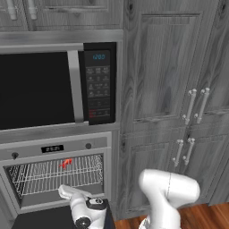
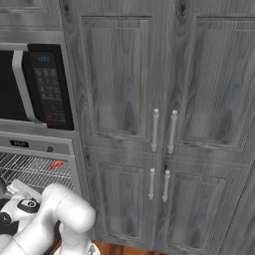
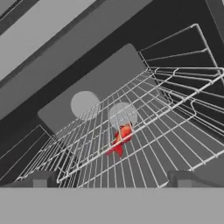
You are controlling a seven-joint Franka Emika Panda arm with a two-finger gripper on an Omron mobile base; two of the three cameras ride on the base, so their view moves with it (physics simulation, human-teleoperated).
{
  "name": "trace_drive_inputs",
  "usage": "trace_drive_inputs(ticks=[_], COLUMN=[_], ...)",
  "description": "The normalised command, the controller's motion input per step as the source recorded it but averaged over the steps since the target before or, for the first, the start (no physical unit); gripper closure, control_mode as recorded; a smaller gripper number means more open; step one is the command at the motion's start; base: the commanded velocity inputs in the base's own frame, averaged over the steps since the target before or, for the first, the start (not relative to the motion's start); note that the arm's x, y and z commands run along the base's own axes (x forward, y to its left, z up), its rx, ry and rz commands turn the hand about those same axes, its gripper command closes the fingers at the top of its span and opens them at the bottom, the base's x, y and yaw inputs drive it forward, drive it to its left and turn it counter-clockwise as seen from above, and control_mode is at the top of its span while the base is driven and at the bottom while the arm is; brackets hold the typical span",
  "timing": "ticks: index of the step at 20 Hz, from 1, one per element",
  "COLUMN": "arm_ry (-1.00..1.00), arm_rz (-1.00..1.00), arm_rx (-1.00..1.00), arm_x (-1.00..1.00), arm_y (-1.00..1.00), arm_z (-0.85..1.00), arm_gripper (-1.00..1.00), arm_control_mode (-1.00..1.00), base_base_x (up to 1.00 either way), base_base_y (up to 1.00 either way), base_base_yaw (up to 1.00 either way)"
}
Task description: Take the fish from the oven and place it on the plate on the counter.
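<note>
Oven [image 1: 56,176] open, door down. Arm bent low before it, hand aimed into cavity. Gripper [image 3: 111,179] jaws wide apart, holding nothing, short of rack [image 1: 58,174]. Fish [image 1: 66,163] on rack, near back edge, mid-width.

Even flat rendered light, soft low-resolution blur, no glare, faint shadows

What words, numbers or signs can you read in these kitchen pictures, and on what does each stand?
Microwave display: blue digits, blurred, apparently 12:00.
Microwave keypad: button labels too small to read.
Oven display: pale digits, too blurred to read.
Nothing else carries writing; no text can be quoted with certainty.
</note>
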Motion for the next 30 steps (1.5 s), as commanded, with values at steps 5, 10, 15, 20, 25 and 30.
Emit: trace_drive_inputs(ticks=[5,10,15,20,25,30], arm_ry=[-0.13,-0.09,-0.05,-0.09,-0.16,-0.17], arm_rz=[-0.08,-0.08,-0.07,-0.07,-0.08,-0.09], arm_rx=[0.12,0.14,0.14,0.12,0.08,0.08], arm_x=[0.00,0.00,-0.11,-0.08,0.00,-0.01], arm_y=[0.23,0.27,0.31,0.33,0.38,0.34], arm_z=[-0.99,-1.00,-1.00,-1.00,-1.00,-1.00], arm_gripper=[-1.00,-1.00,-1.00,-1.00,-1.00,-1.00], arm_control_mode=[-1.00,-1.00,-1.00,-1.00,-1.00,-1.00], base_base_x=[0.00,0.00,0.00,0.00,0.00,0.00], base_base_y=[0.00,0.00,0.00,0.00,0.00,0.00], base_base_yaw=[0.00,0.00,0.00,0.00,0.00,0.00])
